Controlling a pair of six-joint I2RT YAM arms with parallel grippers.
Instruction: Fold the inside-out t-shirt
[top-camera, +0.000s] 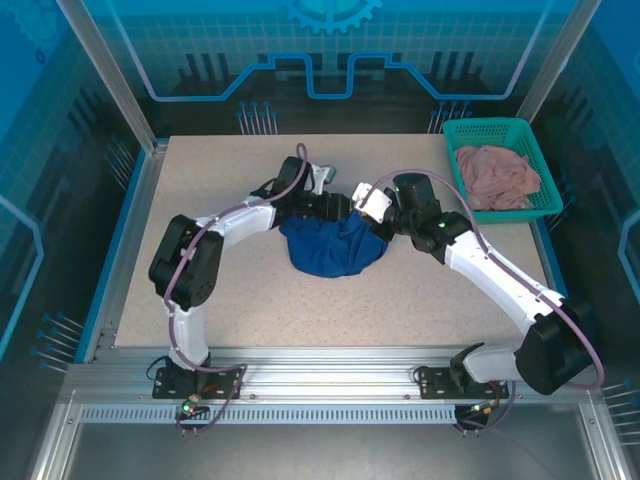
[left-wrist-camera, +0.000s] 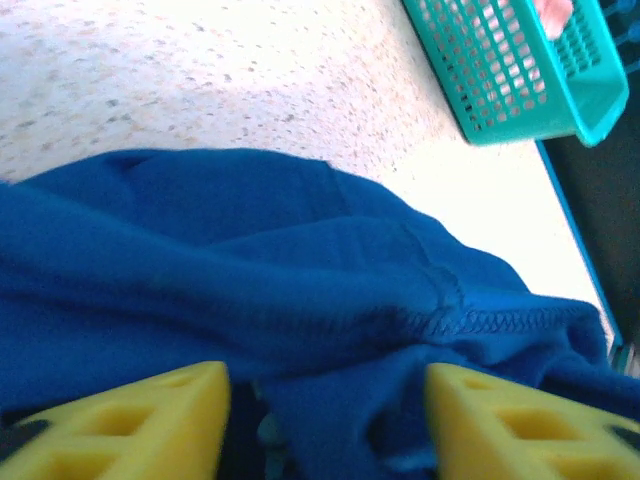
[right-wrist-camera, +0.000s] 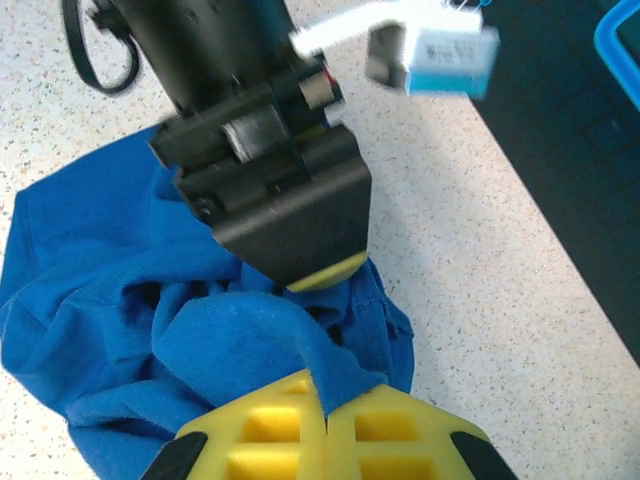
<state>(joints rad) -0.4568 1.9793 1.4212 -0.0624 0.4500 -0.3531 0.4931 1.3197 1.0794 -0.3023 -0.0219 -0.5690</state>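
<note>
Right gripper (right-wrist-camera: 325, 395) pinches the blue t-shirt (right-wrist-camera: 90, 260); left gripper (left-wrist-camera: 322, 405) stands half-spread astride its folds.

From above, the left hand (top-camera: 338, 208) and right hand (top-camera: 366, 206) hide the far edge of the shirt (top-camera: 330, 252). Close in, the left fingers (left-wrist-camera: 150, 420) run off the bottom, the basket (left-wrist-camera: 500, 80) is cropped, and the cloth is blurred.

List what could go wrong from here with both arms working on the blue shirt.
1. The left gripper and right gripper sit almost touching over the shirt; a small move could knock them together.
2. The right gripper is shut on a thin pinch of the crumpled shirt, so pulling may drag several layers rather than spread it.
3. The left gripper's jaws stand apart around bunched cloth; closing there could catch extra layers.
</note>
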